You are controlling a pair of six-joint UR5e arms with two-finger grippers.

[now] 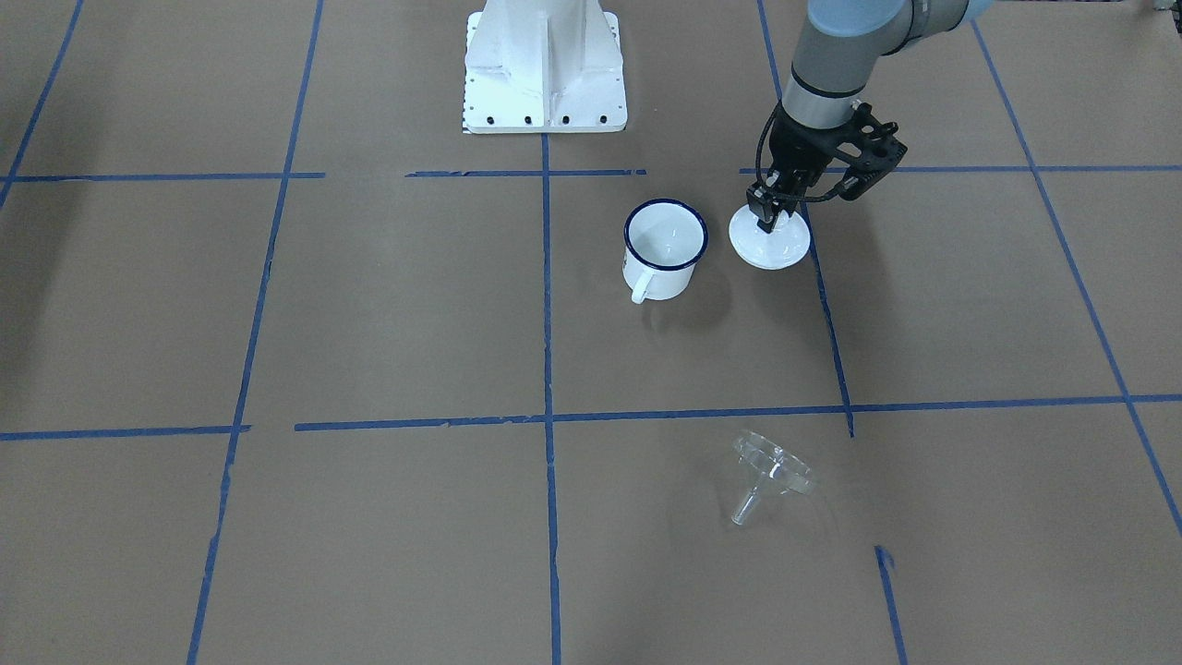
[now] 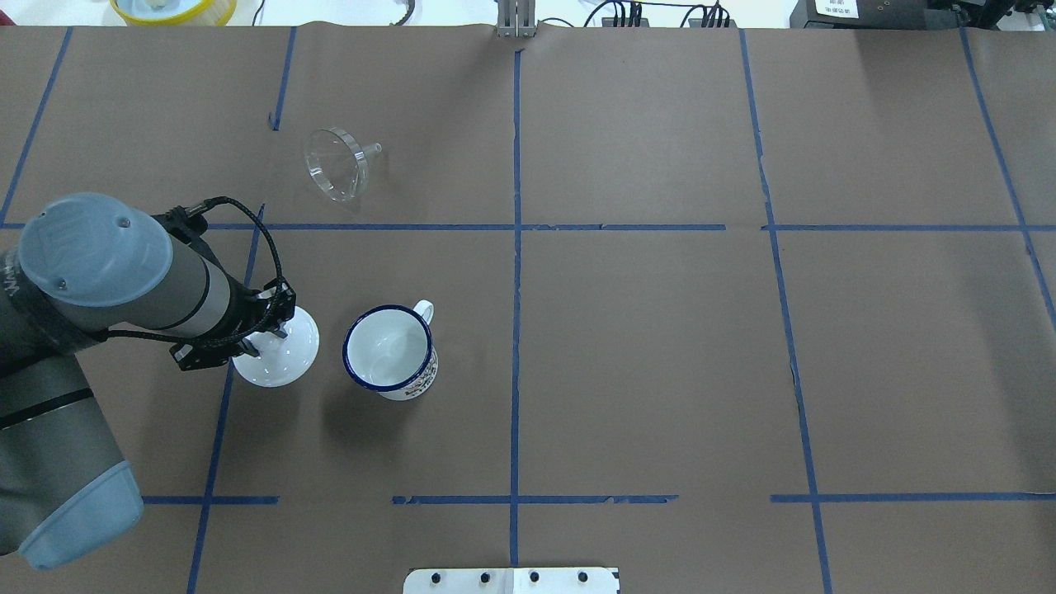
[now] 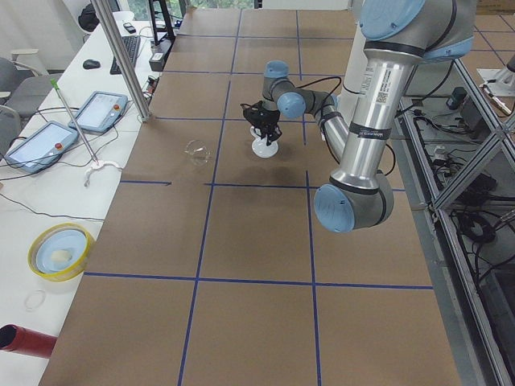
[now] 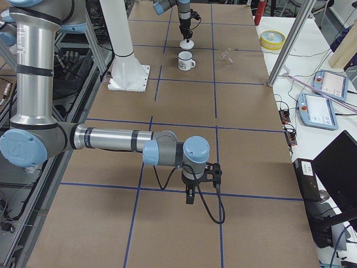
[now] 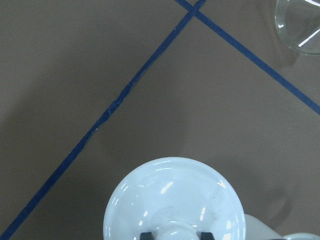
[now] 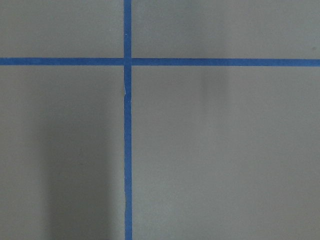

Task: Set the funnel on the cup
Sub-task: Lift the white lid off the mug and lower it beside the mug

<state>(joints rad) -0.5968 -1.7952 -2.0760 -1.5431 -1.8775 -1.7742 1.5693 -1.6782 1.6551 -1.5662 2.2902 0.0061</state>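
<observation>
From overhead, starting at the left with the left tool [image 1: 766,220]: pinches the knob of a round white lid [image 1: 774,247], with dark fingertips [image 5: 146,235] set against either side of that knob in the wrist view. The lid hangs clear of the table [image 2: 660,371]. Hangs just beside the cup [image 2: 346,353], at its 9 o'clock, not touching.

Next rightward, to the funnel [image 2: 334,165]: lies on its side, well apart from the cup at roughly its 11 o'clock, with the spout aimed toward 2 o'clock and neither arm on it. Then to the cup: stands upright and uncovered, handle toward 1 o'clock.

As for the step in hand: most likely setting the lid aside, funnel pick not yet begun. Calls next for letting go of the lid, lifting clear, reaching to 1 o'clock, taking the funnel by its rim, turning it spout-down and lowering it centred on the cup's mouth.

Off the overhead view, to the right tool [image 4: 190,195]: hangs over table well away, and shows only from the side camera, with its fingers spread.

As for writing: dark print [image 2: 422,379] on the cup's side and a label strip [image 3: 378,87] on the near arm, both too small to read.
</observation>
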